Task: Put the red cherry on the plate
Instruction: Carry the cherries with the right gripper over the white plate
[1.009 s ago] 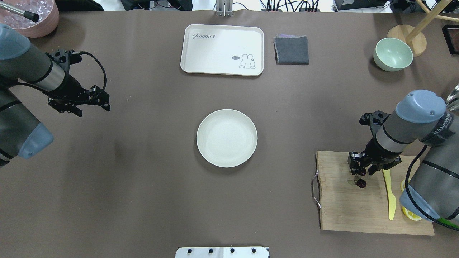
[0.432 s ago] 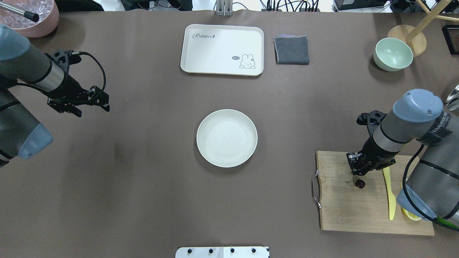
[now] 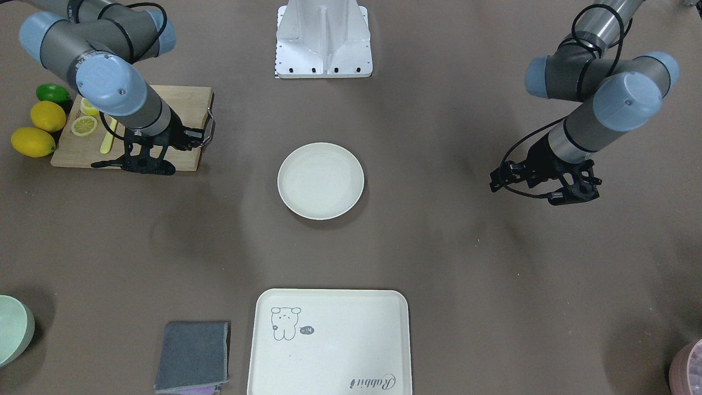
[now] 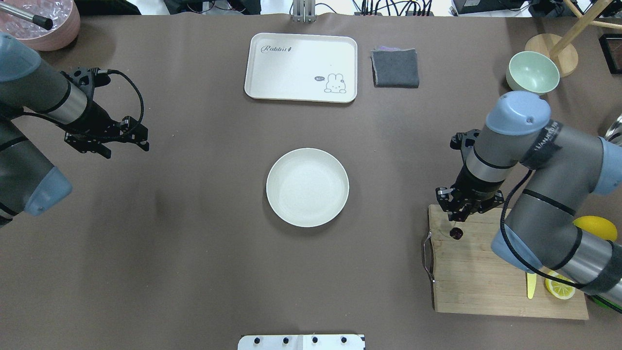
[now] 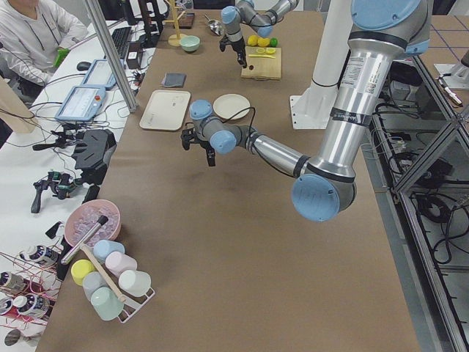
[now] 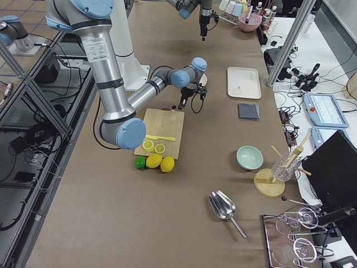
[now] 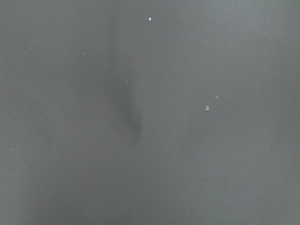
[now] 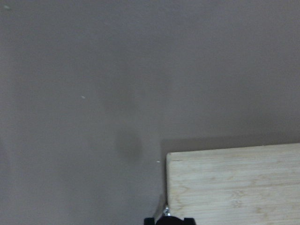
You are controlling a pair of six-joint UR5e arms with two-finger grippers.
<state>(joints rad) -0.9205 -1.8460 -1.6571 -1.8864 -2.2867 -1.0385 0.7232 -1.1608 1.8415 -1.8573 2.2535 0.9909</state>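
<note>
My right tool (image 4: 458,218) seems clamped on the cherry (image 4: 456,234) by its stem; swinging could shake it loose before the plate (image 4: 307,187).

a robotics lab: two industrial arms (image 3: 109,82) stand on a white pedestal (image 3: 323,38) at a long brown-covered table (image 4: 194,253), framed by aluminium posts (image 5: 110,51). cables (image 4: 388,7) trail along its far edge. touchscreen pendants (image 5: 79,103) lie on a side bench (image 5: 22,165) among loose wires and black hardware (image 5: 55,187), and a person (image 5: 33,33) sits there.
</note>
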